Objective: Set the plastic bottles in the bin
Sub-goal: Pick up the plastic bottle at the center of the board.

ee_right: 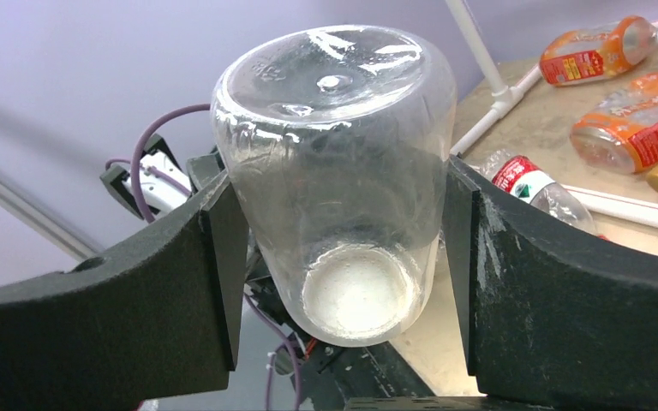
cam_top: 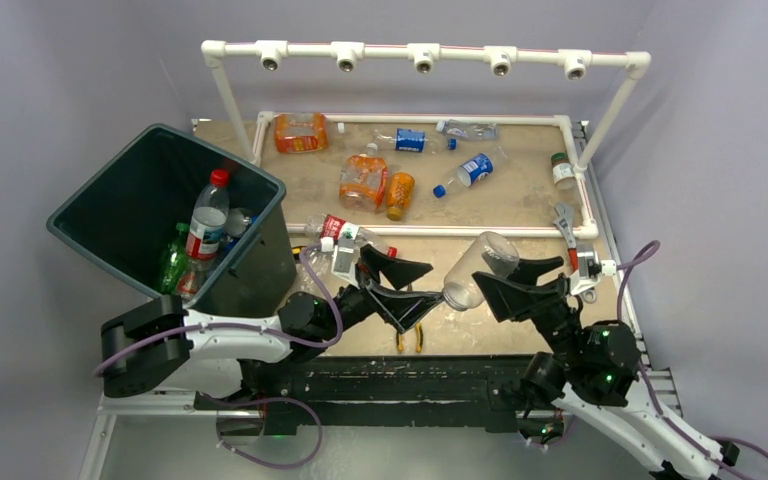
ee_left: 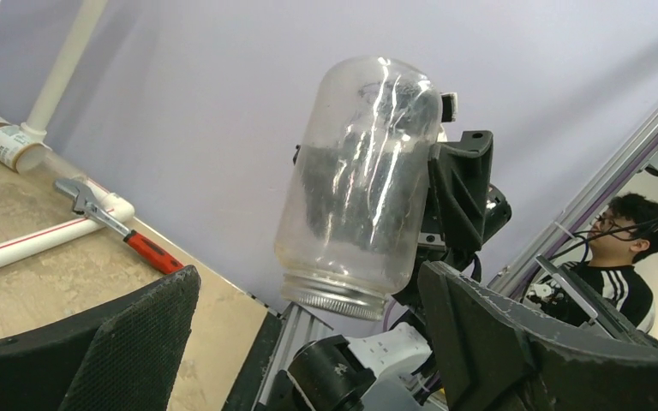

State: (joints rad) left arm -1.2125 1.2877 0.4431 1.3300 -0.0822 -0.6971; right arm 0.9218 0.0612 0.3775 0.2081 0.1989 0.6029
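Note:
A clear wide-mouthed bottle [cam_top: 480, 268] [ee_left: 360, 180] [ee_right: 334, 163] with a silver cap hangs above the table's near edge. My right gripper [cam_top: 495, 278] [ee_right: 343, 214] is shut on it, with a pad against each side. Its cap end points at my left gripper [cam_top: 428, 285] [ee_left: 308, 282], which is wide open just short of it and touches nothing. The dark bin [cam_top: 110, 215] leans at the left, holding a red-capped bottle [cam_top: 207, 220] and a green one [cam_top: 172, 262]. Several more bottles lie on the table, among them orange ones [cam_top: 363, 181] [ee_right: 638, 120] and a blue-labelled one [cam_top: 465, 172].
A white pipe frame [cam_top: 430, 230] borders the bottles, with a taller pipe rail [cam_top: 420, 52] behind. A red-handled wrench [cam_top: 563, 222] [ee_left: 128, 235] lies at the right. Yellow-handled pliers [cam_top: 410, 335] lie under my left gripper. A red-labelled bottle [cam_top: 345, 232] [ee_right: 531, 184] rests beside the frame.

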